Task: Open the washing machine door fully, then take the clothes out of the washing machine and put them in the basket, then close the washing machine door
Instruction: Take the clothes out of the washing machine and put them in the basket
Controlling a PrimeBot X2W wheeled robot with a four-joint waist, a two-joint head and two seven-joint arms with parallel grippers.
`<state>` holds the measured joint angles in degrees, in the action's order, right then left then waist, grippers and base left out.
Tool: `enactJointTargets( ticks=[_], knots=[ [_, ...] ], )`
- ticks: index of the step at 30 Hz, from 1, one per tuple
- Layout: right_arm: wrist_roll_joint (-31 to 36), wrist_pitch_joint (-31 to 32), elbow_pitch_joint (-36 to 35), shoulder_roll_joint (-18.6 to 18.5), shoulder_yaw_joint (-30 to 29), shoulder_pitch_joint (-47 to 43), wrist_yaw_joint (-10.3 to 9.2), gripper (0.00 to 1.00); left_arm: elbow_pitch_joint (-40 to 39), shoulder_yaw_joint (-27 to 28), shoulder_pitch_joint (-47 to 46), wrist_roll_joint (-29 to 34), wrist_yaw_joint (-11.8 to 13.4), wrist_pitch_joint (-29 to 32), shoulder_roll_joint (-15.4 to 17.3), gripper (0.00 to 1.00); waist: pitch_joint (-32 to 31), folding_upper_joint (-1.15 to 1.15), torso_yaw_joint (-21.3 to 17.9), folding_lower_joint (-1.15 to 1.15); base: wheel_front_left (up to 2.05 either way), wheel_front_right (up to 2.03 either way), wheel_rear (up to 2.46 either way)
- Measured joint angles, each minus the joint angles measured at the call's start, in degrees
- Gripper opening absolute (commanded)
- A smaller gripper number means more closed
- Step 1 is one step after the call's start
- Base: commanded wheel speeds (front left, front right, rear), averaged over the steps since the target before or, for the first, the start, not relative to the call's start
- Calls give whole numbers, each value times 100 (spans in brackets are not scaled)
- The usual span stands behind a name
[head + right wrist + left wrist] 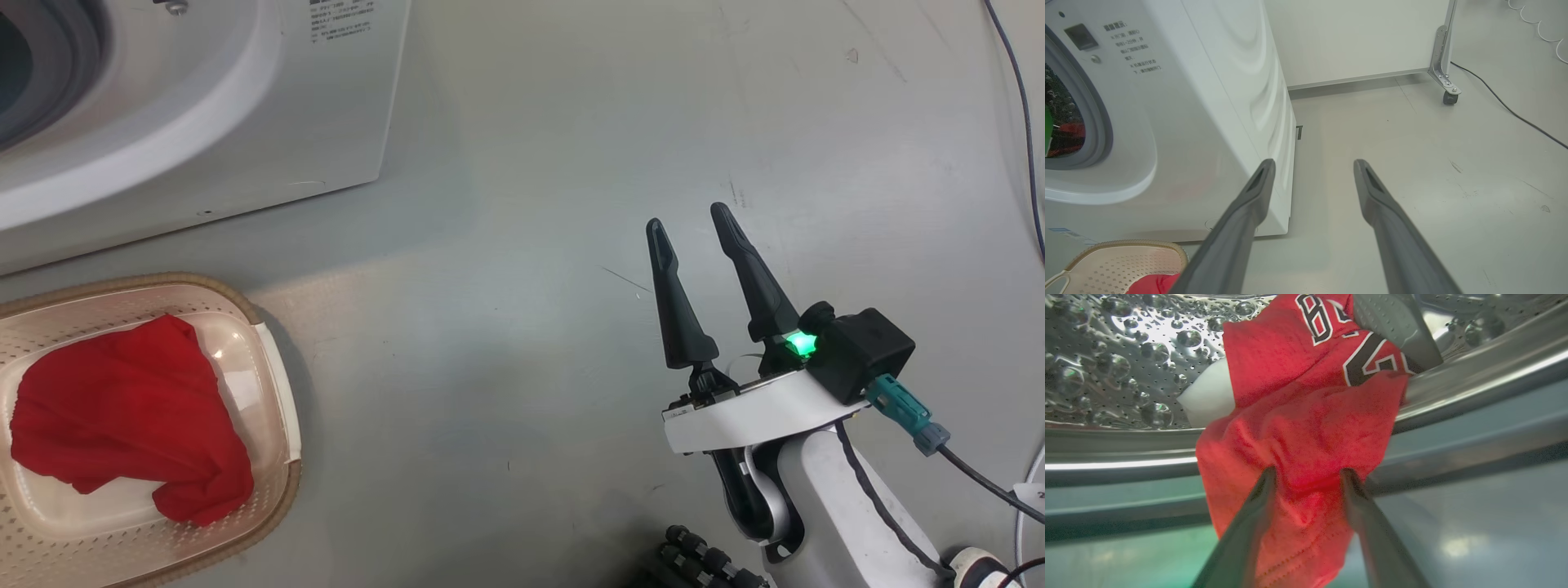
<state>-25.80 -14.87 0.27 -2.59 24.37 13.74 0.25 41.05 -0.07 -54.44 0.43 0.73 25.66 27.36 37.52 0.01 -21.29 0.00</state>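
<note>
A red jersey [1298, 416] with dark numerals hangs over the steel drum's [1106, 355] front lip inside the washing machine [245, 122]. My left gripper [1307, 473] is pressed into it, its fingers closing on either side of a fold. Another red garment [122, 416] lies in the cream basket [277, 392] on the floor in front of the machine. My right gripper [687, 214] hovers open and empty over bare floor, right of the basket. The washing machine [1208, 122] has its round opening uncovered, and the washing machine door is out of view.
A dark cable [1020, 122] runs along the floor at the far right. A white panel on a caster [1447, 96] stands behind the machine, with another cable [1515, 114] trailing from it. Grey floor lies between basket and right arm.
</note>
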Motion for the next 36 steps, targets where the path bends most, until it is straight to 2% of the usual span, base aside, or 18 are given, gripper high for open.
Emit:
enactJointTargets(
  ticks=[11, 20, 30, 36],
  knots=[
    [4, 0, 18, 0, -47, 115, -51, 100, 337, -3, -250, -100, 55, -365, -241, 0, -74, 0, 112, 0, 0, 0, 0],
    [76, 0, 159, -2, -131, 132, -48, 100, 602, -88, -223, -160, -4, -993, -530, 0, -342, -1, 256, 0, 0, 0, 0],
    [232, 0, 432, -4, -334, 106, -34, 100, 842, -231, 283, -298, -113, -1933, -1114, 0, -855, -1, 478, 0, 0, 0, 0],
    [402, 0, 552, -7, -593, 48, 13, 100, 996, -335, 675, -446, -271, -2449, -1388, 0, -1266, -1, 655, 0, 0, 0, 0]
  ],
)
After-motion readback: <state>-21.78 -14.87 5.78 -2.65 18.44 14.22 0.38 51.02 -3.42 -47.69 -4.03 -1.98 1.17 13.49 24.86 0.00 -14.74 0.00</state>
